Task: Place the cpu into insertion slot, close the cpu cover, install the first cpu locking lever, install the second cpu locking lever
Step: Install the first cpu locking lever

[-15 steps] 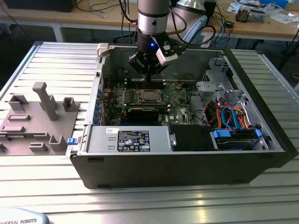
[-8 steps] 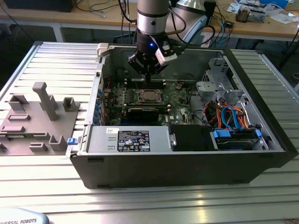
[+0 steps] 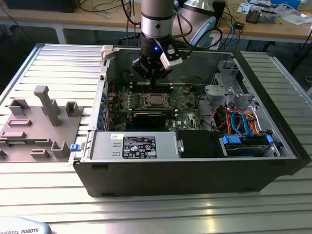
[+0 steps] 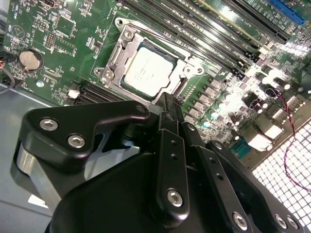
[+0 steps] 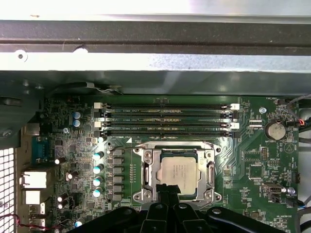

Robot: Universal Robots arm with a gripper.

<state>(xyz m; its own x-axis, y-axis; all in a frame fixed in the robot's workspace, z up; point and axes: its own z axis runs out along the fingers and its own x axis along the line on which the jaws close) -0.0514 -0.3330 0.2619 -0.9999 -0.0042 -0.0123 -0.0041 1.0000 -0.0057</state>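
One small square chip with a silvery-grey metal top, the cpu (image 5: 179,175), already lies flat in the insertion slot (image 5: 146,167), the square silver-rimmed socket on the green motherboard (image 5: 252,160). In both wrist views the thin silvery cpu cover (image 4: 182,65) frames the chip, its square window leaving the chip's face bare; I judge it is down over the chip, though whether it is locked I cannot tell (the levers are hard to pick out against the metal frame).

In the exterior view the black tool (image 3: 152,84) hangs from the arm straight above the socket, inside the open black computer case (image 3: 195,170) that lies on its side on the ribbed aluminium bench (image 3: 273,209). That upright pose suits work from above on a part that lies face up. In the second wrist view the tool's dark fingers (image 4: 170,124) run together to a narrow tip just at the socket's near edge, closed with nothing between them, which would fit pressing or hooking a thin part rather than carrying the chip.

The case holds the motherboard on its floor, four long memory slots (image 5: 165,119) just beyond the socket, a grey power supply box (image 3: 134,146) along the near wall, and a bundle of blue and orange cables (image 3: 241,119) at the exterior view's right. A grey moulded fixture tray (image 3: 34,126) sits on the bench at the exterior view's left, well apart from the case.
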